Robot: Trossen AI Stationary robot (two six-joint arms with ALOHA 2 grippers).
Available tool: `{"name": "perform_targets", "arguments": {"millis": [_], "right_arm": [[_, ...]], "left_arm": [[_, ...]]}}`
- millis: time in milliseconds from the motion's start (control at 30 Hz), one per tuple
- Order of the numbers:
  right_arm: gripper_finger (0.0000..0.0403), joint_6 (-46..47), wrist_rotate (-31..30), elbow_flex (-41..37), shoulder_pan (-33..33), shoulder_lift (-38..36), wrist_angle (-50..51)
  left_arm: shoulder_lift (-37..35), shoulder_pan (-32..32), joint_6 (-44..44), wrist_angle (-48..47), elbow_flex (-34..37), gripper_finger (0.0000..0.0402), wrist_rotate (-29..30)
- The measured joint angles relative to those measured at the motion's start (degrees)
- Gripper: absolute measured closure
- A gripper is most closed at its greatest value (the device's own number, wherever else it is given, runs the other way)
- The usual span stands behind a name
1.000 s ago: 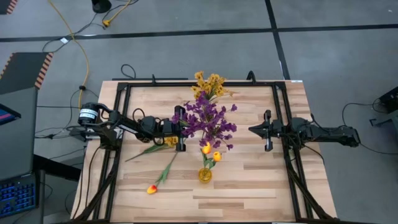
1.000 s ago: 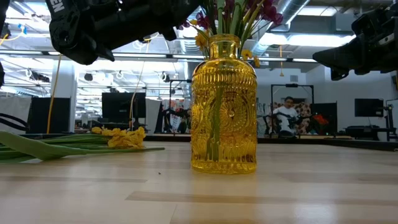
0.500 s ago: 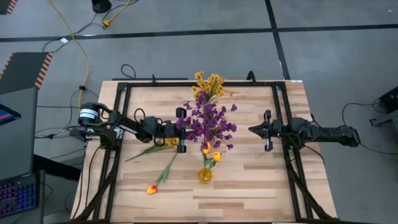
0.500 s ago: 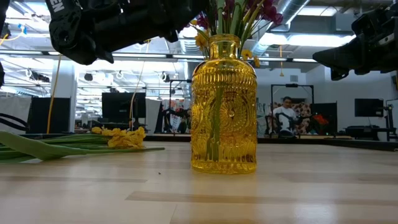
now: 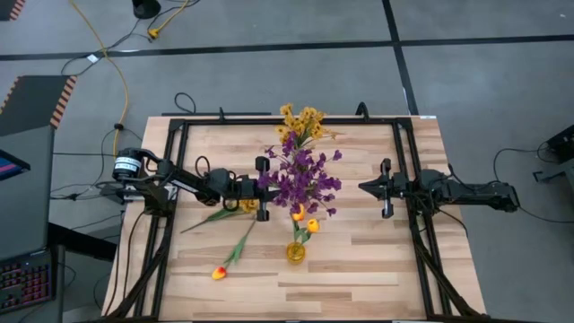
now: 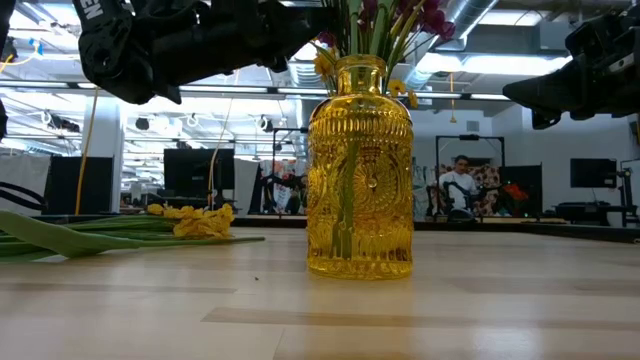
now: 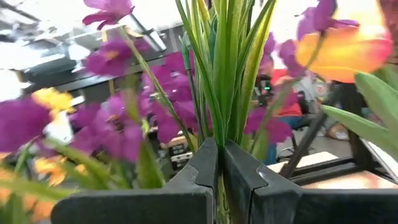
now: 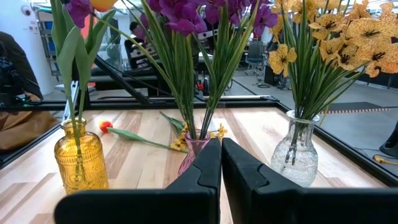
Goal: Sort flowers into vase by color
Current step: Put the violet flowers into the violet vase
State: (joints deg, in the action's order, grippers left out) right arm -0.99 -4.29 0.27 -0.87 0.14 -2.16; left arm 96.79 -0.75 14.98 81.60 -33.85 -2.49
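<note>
While its fingers are pressed together on nothing, the left gripper (image 5: 261,188) sits at the purple bunch (image 5: 300,178) near the middle of the table (image 5: 359,269); its wrist view shows the stems rising just beyond the closed fingers (image 7: 205,163). From that gripper, the pink vase (image 8: 196,149) that holds the purple bunch stands at about 3 o'clock, mostly hidden under the blooms in the high view. At 1 o'clock, a clear vase (image 8: 300,146) carries yellow clustered flowers (image 5: 301,121). At 5 o'clock, the amber vase (image 5: 295,251) holds two tulips (image 5: 305,219). At 7 o'clock, a loose tulip (image 5: 231,257) lies flat on the wood, and a small yellow sprig (image 6: 190,220) lies close under the gripper.

Well apart at 3 o'clock, the right gripper (image 5: 386,188) hangs over the table with its fingers nearly shut and nothing between them.

The table is pale wood planks with a black frame (image 5: 179,135) along its edges. Around it is grey floor with dark tape lines, a yellow cable (image 5: 112,63) at 10 o'clock and a keyboard (image 5: 25,283) at 8 o'clock. Beyond the table, the low view shows a bright workshop with ceiling lights, monitors and a seated person (image 6: 462,187).
</note>
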Motion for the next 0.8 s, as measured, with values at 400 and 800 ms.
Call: {"name": "perform_targets", "arguments": {"millis": [400, 800], "right_arm": [[0.036, 0.01, 0.0, -0.02, 0.0, 0.0, -0.01], [0.036, 0.02, 0.0, 0.0, -0.02, 0.02, -0.01]], "left_arm": [[-0.02, 0.0, -2.03, -1.09, 0.0, 0.0377, 4.84], [-0.02, 0.0, -2.11, -1.18, -0.01, 0.0335, 4.89]]}}
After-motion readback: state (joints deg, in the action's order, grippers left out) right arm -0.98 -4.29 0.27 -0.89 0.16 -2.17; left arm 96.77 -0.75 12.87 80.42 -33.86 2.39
